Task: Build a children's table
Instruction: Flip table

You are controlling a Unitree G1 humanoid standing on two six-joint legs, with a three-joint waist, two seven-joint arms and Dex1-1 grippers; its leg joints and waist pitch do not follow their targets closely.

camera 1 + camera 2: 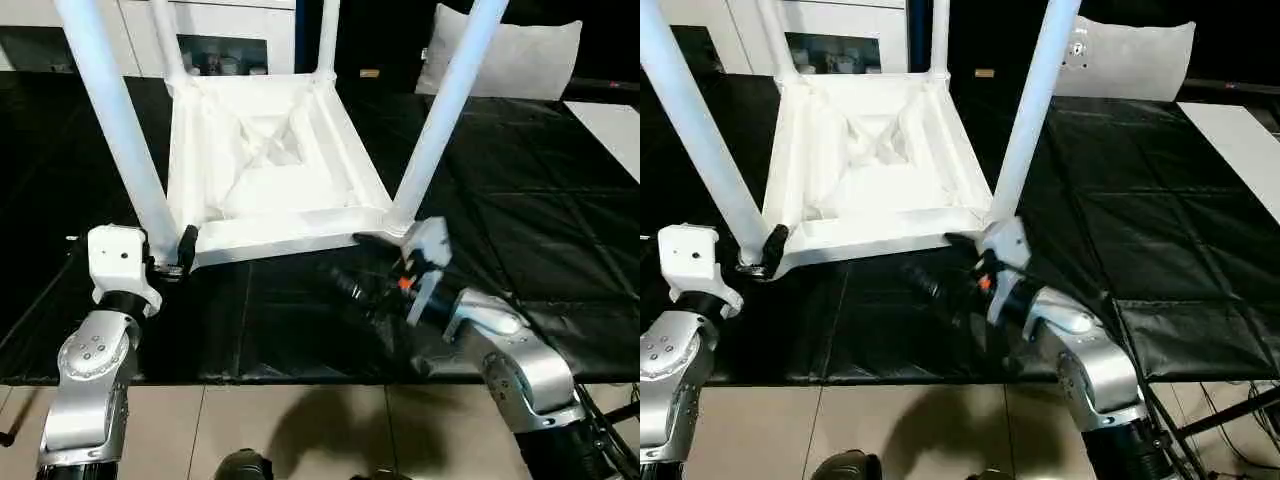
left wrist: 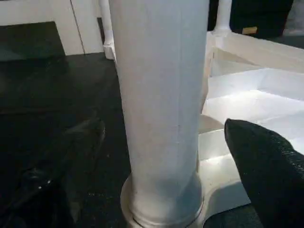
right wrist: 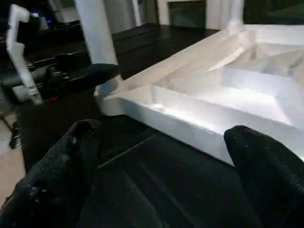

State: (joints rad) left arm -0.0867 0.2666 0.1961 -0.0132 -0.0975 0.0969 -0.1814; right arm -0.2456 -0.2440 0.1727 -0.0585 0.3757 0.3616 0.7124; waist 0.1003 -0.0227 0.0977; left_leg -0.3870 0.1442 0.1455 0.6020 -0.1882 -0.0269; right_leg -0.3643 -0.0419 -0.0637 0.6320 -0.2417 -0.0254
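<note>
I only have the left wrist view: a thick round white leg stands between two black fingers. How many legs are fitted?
Observer: Four. The small white plastic table lies upside down on the black surface, with all its legs pointing up.
Operator: Where is the right gripper?
Observer: The right gripper is open at the table's near right corner and holds nothing.
Operator: Anything behind the table?
Observer: A white cushion.
</note>
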